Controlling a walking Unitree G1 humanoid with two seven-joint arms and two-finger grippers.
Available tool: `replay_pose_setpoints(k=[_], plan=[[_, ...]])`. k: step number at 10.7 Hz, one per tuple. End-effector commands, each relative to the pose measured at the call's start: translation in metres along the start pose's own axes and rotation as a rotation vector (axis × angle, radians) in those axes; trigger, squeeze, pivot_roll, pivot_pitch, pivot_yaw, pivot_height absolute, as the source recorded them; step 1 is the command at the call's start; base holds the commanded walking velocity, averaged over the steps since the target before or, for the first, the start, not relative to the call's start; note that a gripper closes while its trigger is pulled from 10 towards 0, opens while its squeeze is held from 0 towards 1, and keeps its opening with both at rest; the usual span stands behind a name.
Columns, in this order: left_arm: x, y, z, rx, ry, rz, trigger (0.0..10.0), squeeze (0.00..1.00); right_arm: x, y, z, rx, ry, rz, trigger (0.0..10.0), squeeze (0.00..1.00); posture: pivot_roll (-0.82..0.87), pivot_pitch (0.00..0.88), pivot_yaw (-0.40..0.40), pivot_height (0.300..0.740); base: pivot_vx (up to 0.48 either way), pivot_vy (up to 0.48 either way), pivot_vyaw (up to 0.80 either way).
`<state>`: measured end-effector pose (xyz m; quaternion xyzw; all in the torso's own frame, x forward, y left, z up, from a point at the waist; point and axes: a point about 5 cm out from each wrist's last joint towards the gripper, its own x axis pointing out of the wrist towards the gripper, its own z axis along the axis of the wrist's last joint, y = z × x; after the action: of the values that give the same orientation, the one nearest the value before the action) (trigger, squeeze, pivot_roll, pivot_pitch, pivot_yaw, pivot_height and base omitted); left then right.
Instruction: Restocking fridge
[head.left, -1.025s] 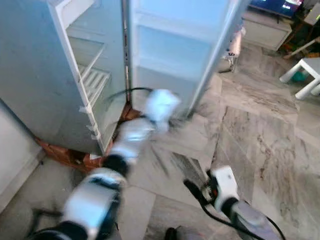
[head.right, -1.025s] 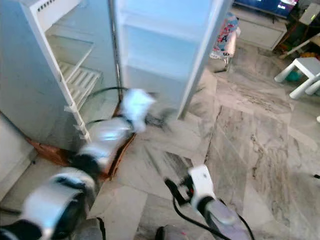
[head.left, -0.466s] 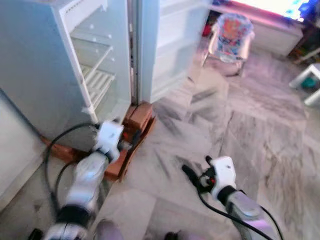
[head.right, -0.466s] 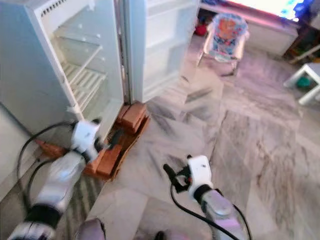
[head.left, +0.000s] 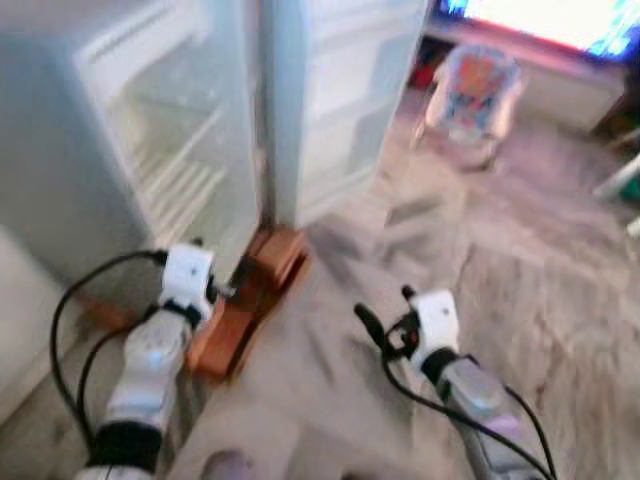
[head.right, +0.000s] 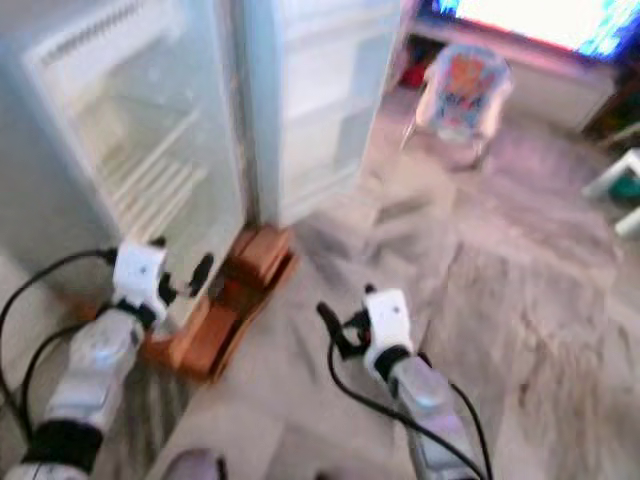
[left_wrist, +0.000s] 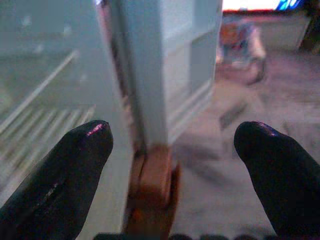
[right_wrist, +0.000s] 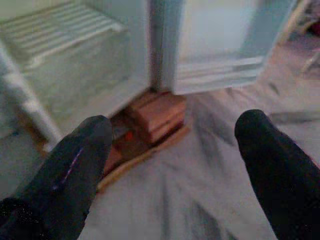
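Before the open fridge (head.left: 180, 150), the left gripper (left_wrist: 170, 145) and right gripper (right_wrist: 170, 150) both hung with fingers spread wide, holding nothing.

Left arm, a second ago stretched forward and blurred toward the foot of the open fridge (head.left: 190, 150), now drawn back and low; left gripper (head.right: 190, 282) parked with fingers spread just before the brown wooden base (head.left: 245, 310) under the fridge. Right gripper (head.left: 385, 315) lifted slightly from the lower edge, fingers spread over the marble floor (head.left: 520, 290). Camera view swung: fridge interior shelves (head.right: 150, 180) more fully exposed, colourful baby seat (head.left: 470, 85) and bright screen (head.left: 545, 20) brought in at the top.
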<state>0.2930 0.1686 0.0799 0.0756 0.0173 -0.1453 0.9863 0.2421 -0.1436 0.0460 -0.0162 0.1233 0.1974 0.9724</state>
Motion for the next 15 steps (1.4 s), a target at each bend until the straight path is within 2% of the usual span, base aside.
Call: replay_pose_setpoints(k=[1, 4, 6, 9, 13, 15], plan=[[0.005, -0.011, 0.003, -0.011, -0.006, -0.025, 10.0, 0.0, -0.004, -0.009, -0.005, -0.012, 0.024, -0.031, 10.0, 0.0, 0.09, 0.05, -0.087, 0.74, 0.439, 0.0, 0.0], [0.008, -0.016, 0.001, -0.021, 0.004, -0.021, 10.0, 0.0, -0.003, -0.011, -0.005, -0.015, 0.02, -0.045, 10.0, 0.0, 0.08, 0.047, -0.088, 0.74, 0.439, 0.0, 0.0], [0.009, -0.024, -0.002, -0.032, 0.011, -0.044, 10.0, 0.0, -0.003, -0.011, -0.007, -0.016, 0.024, -0.048, 10.0, 0.0, 0.07, 0.034, -0.082, 0.74, 0.439, 0.0, -0.8], [0.009, -0.027, -0.004, -0.032, 0.024, -0.058, 10.0, 0.0, -0.001, -0.011, -0.006, -0.021, 0.021, -0.046, 10.0, 0.0, 0.07, 0.031, -0.086, 0.74, 0.434, 0.0, -0.8], [0.002, -0.034, -0.007, -0.027, 0.035, -0.11, 10.0, 0.0, 0.005, -0.009, -0.006, -0.03, 0.024, -0.035, 10.0, 0.0, 0.08, 0.033, -0.086, 0.74, 0.418, -0.064, -0.8], [-0.004, -0.032, 0.003, 0.015, 0.019, -0.153, 10.0, 0.0, 0.012, -0.009, 0.004, -0.053, -0.006, -0.029, 10.0, 0.0, 0.09, 0.055, -0.086, 0.74, 0.414, 0.0, -0.8]])
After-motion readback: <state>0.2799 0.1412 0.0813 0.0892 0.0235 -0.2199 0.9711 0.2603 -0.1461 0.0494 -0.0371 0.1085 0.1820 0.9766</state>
